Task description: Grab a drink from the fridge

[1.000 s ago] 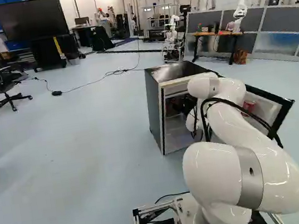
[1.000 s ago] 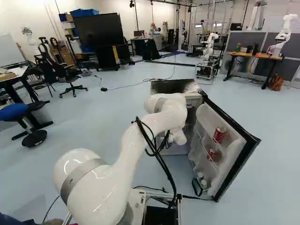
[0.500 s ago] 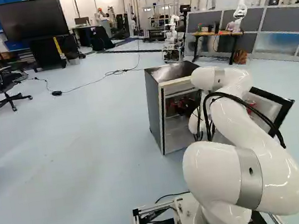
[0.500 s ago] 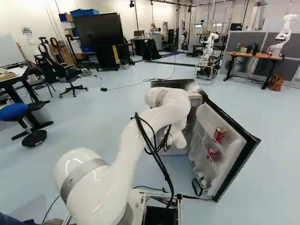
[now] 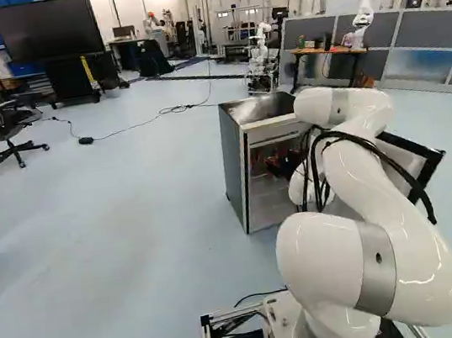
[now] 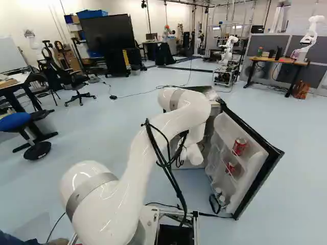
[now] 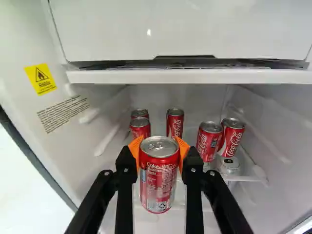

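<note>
Single arm (image 5: pixel 394 212) reaches into small fridge (image 5: pixel 236 167), gripper (image 5: pixel 283 165) in the opening. End effector is grasping a can: in the wrist view both orange pads (image 7: pixel 137 147) press a red soda can (image 7: pixel 159 173) from two sides, can upright, silver top facing the camera. Held can is the drink, in front of the other cans; whether its base touches the shelf, cannot tell. Further in, two red cans (image 7: pixel 140 127) stand one behind the other toward the rear corner on the yellow label's (image 7: pixel 41 79) side. One more red can (image 7: pixel 175 123) is near the middle of the back edge, behind the held can. Another pair of red cans (image 7: pixel 208 142) stands side by side toward the opposite rear corner; a pale round-topped item (image 7: pixel 230 165) sits below them, partly hidden. White compartment front (image 7: pixel 180 29) spans above the cans. Fridge door (image 6: pixel 258 178) is wide open at the right of the right base view; one red can (image 6: pixel 239 146) on its upper rack, one red can (image 6: pixel 231 167) on the rack below, small white items (image 6: pixel 220 196) near its bottom edge. Black cable (image 6: pixel 214 203) runs by the door's lower corner. Behind: big black screen (image 6: pixel 108 38), office chair (image 6: pixel 74 81), wooden-top table (image 6: pixel 278 60) with another robot (image 6: pixel 309 38) at its right corner in the right base view.
</note>
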`<state>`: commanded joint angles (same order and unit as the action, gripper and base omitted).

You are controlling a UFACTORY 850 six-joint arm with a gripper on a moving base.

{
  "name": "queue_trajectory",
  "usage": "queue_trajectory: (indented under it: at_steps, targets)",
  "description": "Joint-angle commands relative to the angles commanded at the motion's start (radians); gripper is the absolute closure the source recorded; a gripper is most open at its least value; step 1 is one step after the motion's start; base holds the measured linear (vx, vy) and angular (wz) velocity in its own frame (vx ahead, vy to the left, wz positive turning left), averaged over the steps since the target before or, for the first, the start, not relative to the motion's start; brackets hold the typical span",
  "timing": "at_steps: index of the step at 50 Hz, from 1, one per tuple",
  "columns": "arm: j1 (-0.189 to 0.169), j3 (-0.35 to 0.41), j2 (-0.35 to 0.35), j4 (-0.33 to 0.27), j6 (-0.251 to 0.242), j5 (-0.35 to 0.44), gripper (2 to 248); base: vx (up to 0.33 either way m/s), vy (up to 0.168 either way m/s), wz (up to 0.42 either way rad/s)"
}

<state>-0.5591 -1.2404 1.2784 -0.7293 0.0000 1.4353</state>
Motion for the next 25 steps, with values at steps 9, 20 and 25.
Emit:
queue_trajectory:
  at_steps: [9, 20, 25]
  targets:
    - [-0.012, 0.083, -0.059, 0.0, 0.0, 0.0, 152, 0.0, 0.0, 0.0]
    - [-0.028, 0.181, -0.132, 0.0, 0.0, 0.0, 152, 0.0, 0.0, 0.0]
    - [-0.036, 0.221, -0.162, 0.0, 0.0, 0.0, 152, 0.0, 0.0, 0.0]
